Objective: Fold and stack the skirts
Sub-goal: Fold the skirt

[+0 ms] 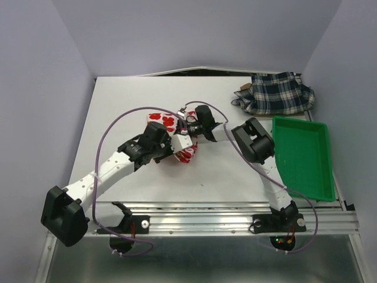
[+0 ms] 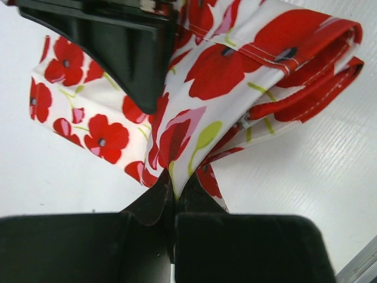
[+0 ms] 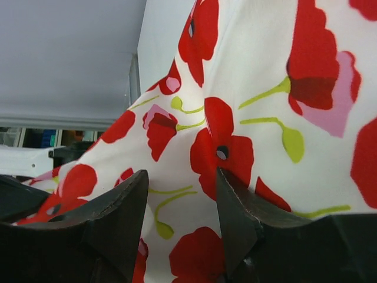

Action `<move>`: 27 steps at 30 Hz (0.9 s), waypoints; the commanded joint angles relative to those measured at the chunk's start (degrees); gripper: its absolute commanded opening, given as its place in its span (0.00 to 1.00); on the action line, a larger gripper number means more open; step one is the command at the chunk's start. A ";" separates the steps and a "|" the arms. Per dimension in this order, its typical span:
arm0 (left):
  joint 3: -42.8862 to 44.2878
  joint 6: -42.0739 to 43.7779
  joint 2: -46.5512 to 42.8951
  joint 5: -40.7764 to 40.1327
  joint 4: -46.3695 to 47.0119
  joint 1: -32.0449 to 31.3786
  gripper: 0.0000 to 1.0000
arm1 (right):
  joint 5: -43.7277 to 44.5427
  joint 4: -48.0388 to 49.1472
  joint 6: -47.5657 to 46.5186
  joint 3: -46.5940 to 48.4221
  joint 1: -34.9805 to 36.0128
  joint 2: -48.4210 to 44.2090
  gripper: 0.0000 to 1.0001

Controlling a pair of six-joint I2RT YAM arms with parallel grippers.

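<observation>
The white skirt with red flowers (image 1: 169, 124) lies bunched and partly folded at the table's middle. My left gripper (image 1: 172, 144) is shut on a fold of it (image 2: 194, 135), the cloth pinched between the fingertips (image 2: 154, 203). My right gripper (image 1: 188, 127) is at the skirt's far side, its jaws apart with flowered cloth (image 3: 265, 118) bulging between the fingers (image 3: 126, 203). The plaid skirt (image 1: 280, 93) lies heaped at the back right. A bit of tan-brown cloth (image 1: 242, 89) shows at its left edge.
A green plastic tray (image 1: 321, 177) sits at the right, just in front of the plaid skirt and beside the right arm. Purple cables loop over both arms. The metal rail runs along the table's near edge.
</observation>
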 commanded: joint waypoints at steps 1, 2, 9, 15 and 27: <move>3.78 1.08 -1.00 0.65 -2.17 -0.31 0.00 | 0.09 -1.97 -4.52 -5.92 2.69 -0.34 0.55; 3.52 1.60 -1.00 1.69 -2.43 -0.23 0.00 | -0.08 -2.41 -5.31 -6.10 2.69 -0.78 0.55; 0.00 4.15 -2.40 9.08 -7.00 -0.49 0.00 | 2.37 -11.00 -10.84 4.76 2.09 -3.07 0.57; -2.81 5.74 -4.60 10.14 -8.24 -0.58 0.00 | 9.03 -20.93 -18.74 18.82 -0.99 -2.11 0.63; -1.32 6.44 -4.16 12.42 -10.96 -0.75 0.01 | 20.03 -28.78 -33.52 31.17 -3.72 6.60 0.67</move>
